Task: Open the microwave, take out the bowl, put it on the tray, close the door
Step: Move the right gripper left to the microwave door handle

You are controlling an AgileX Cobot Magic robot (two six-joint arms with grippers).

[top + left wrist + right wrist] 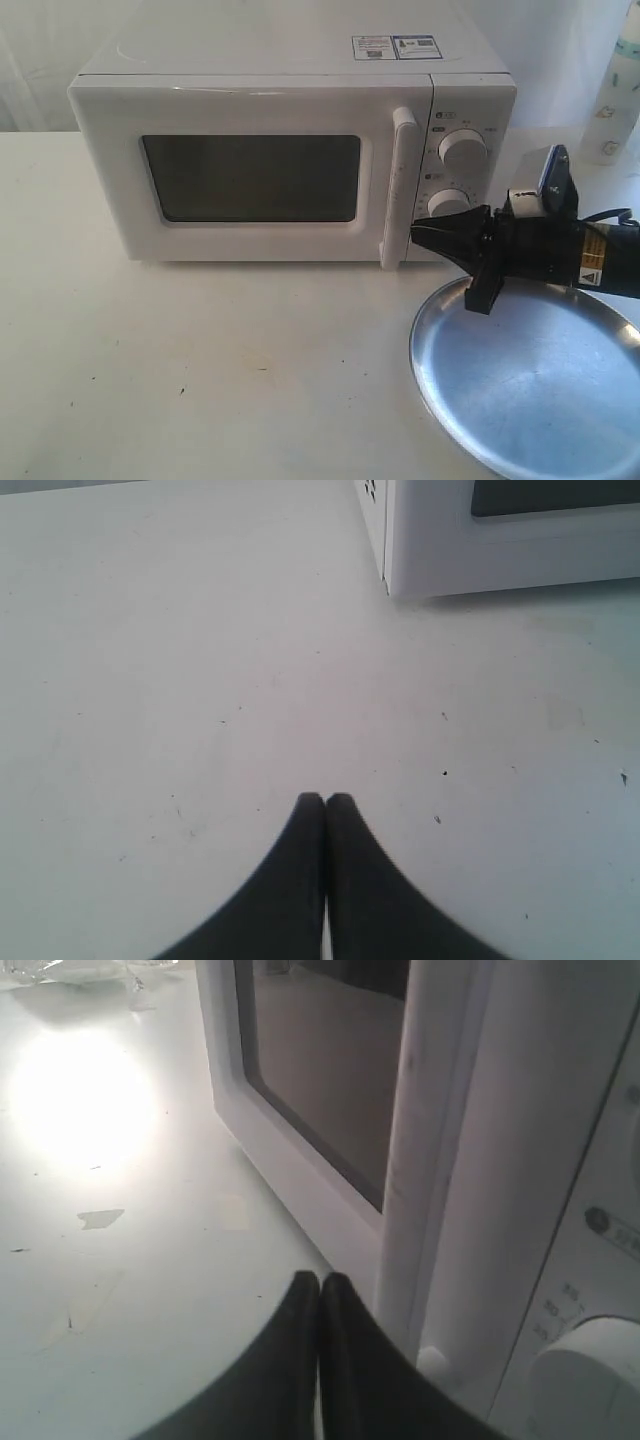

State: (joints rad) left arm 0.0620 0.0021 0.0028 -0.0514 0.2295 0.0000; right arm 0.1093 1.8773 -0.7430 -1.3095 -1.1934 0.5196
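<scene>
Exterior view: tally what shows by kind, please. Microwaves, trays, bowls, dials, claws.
Microwave: 1
Tray: 1
Dials: 2
Right claw: 1
Bowl: 0 in view
Total: 5

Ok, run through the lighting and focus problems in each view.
Exterior view: washed-out backdrop, soft sheen on the tray. Left wrist view: even light, a faint shadow under the microwave, left tool soft-edged. Right wrist view: a blown-out glare patch on the table; the door handle is blurred.
</scene>
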